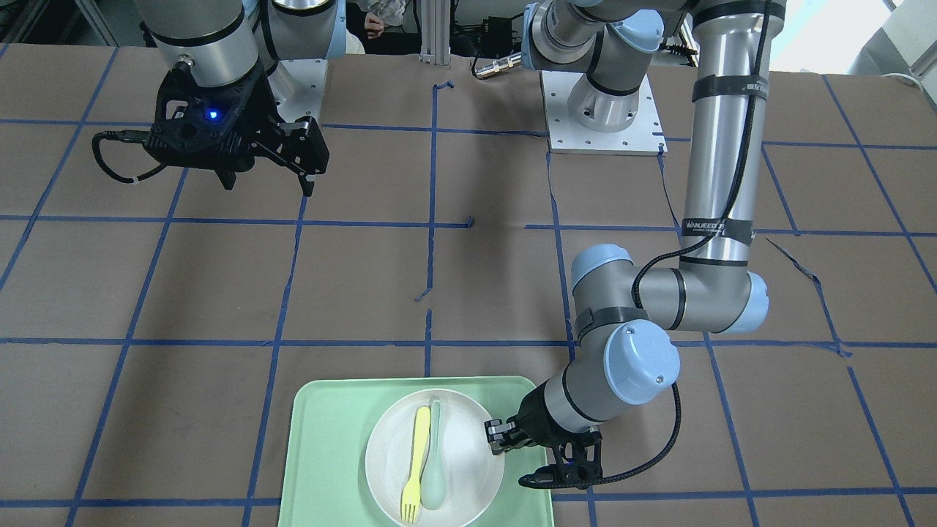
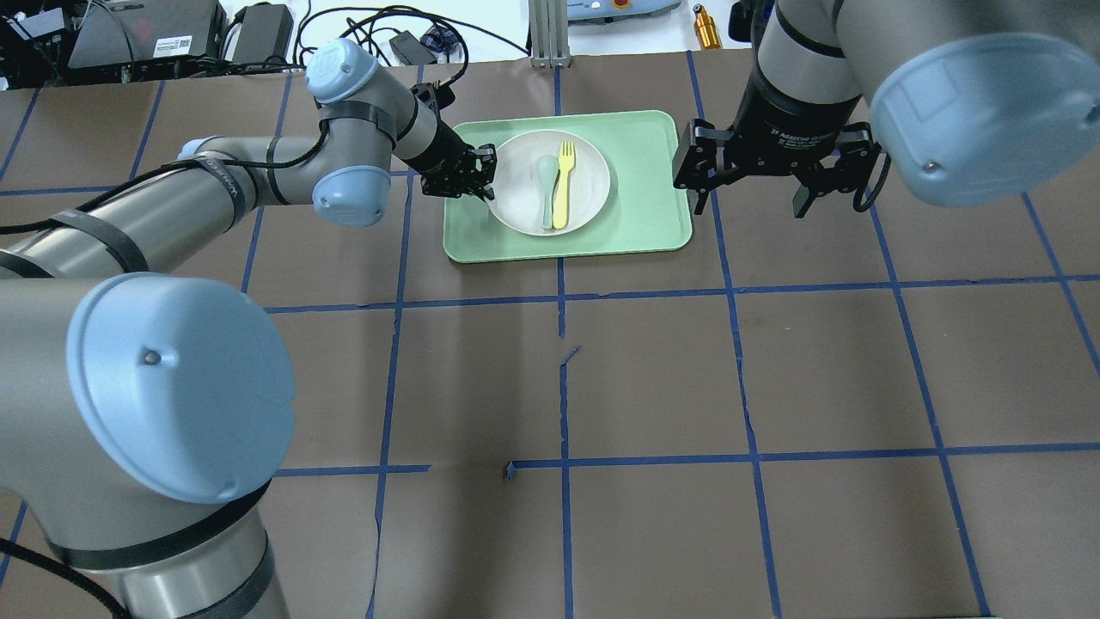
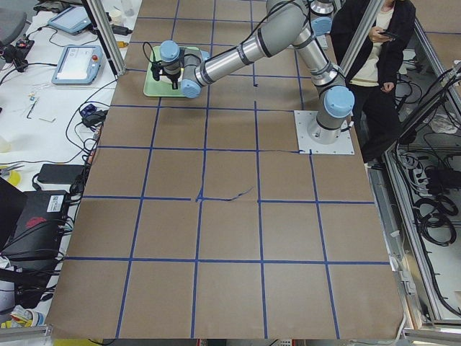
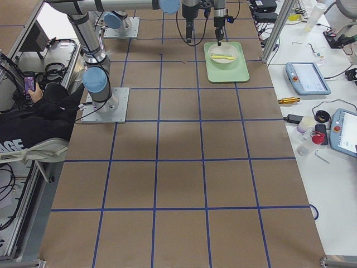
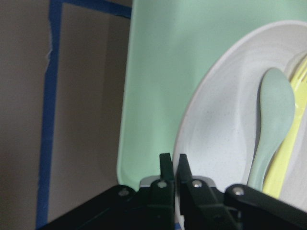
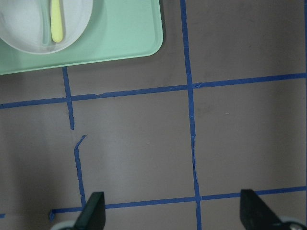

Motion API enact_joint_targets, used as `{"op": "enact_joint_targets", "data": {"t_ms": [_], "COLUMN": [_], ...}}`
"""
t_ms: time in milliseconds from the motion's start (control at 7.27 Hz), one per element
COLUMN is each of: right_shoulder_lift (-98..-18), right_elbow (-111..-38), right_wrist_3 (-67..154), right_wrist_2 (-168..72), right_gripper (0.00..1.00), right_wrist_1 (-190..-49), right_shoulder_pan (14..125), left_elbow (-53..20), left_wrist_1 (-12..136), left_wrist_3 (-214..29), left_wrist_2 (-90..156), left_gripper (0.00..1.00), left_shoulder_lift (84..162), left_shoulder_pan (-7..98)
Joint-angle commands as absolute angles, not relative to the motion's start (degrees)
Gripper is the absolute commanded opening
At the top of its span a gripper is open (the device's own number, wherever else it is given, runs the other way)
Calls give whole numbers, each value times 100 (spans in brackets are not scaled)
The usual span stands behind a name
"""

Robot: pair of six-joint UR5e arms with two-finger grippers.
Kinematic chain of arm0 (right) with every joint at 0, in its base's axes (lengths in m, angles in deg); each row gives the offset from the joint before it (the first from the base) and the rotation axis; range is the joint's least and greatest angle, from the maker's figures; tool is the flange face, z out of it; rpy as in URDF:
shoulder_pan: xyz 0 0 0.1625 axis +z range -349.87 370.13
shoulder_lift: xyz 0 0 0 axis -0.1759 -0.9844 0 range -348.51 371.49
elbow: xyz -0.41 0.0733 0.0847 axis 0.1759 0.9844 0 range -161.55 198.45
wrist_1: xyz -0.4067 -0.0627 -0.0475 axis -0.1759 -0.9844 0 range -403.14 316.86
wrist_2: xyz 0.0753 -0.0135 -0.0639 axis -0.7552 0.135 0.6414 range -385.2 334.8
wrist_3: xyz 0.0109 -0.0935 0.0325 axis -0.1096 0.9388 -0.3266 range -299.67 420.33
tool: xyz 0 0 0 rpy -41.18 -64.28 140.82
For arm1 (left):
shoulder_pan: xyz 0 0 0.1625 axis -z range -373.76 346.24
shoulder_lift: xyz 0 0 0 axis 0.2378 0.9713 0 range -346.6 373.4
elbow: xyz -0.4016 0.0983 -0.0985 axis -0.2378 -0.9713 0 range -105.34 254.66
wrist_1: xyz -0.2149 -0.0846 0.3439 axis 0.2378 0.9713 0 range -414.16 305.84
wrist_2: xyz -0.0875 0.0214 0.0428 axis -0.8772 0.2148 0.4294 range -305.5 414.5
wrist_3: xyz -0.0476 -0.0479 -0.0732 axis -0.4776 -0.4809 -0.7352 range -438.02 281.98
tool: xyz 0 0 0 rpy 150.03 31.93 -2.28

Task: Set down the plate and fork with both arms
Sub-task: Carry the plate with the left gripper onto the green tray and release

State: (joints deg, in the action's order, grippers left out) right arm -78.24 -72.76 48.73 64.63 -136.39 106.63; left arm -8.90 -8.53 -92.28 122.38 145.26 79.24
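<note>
The off-white plate lies on the mint-green tray. The pale yellow fork lies in the plate beside a grey-green spoon. My left gripper is at the plate's left rim. In the left wrist view its fingers are closed on the edge of the plate. My right gripper hangs open and empty above the table, just right of the tray. The right wrist view shows the fork at its top left.
The tray sits at the far middle of the brown paper-covered table, which is marked with blue tape lines. Cables and devices lie beyond the table's far edge. A person stands by the robot base.
</note>
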Motion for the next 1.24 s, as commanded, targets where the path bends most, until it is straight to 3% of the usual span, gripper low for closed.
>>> {"op": "enact_joint_targets", "data": {"t_ms": [0,138,275,550,826,1101], "right_shoulder_lift": [-7824,-7824,-7824,-7824,-7903,-7851], "right_elbow": [-7269,-7269,-7269,-7269,-7269,-7269], "right_wrist_3": [4873,4873,4873,4873,4882,4865], "right_wrist_2": [6463,6471,6471,6471,6471,6480], "right_gripper": [100,100,100,100,100,100], "right_wrist_1": [-13639,-13639,-13639,-13639,-13613,-13613], "right_shoulder_pan": [10664,10664,10664,10664,10664,10664], "left_elbow": [-665,-716,-856,-1145,-1855,-1922], "left_wrist_1": [-934,-951,-1100,-778,-331,1382], "left_wrist_3": [-9489,-9403,-8932,-8576,-8585,-8778], "left_wrist_2": [12244,12253,12470,12979,13649,13931], "left_gripper": [0,71,100,100,100,100], "left_shoulder_lift": [14760,14647,14403,13780,12500,11224], "left_shoulder_pan": [8011,8011,7993,7984,8090,8221]}}
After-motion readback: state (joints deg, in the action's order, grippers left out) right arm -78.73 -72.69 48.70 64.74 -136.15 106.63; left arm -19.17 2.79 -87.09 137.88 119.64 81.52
